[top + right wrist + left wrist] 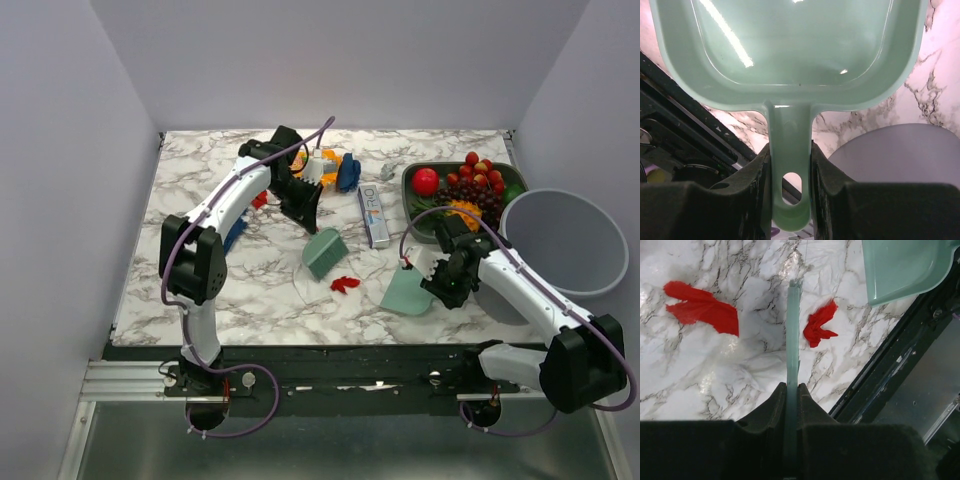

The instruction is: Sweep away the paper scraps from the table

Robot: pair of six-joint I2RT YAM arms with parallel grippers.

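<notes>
Left wrist view: two crumpled red paper scraps (702,307) lie on the white marble-patterned tabletop (740,370), one on each side of the pale green plastic brush (792,330) — the left gripper (791,388) is clamped on its handle. The right gripper (790,150) grips the mint-green plastic dustpan (790,45) by its handle — near the tabletop's front edge.
</notes>
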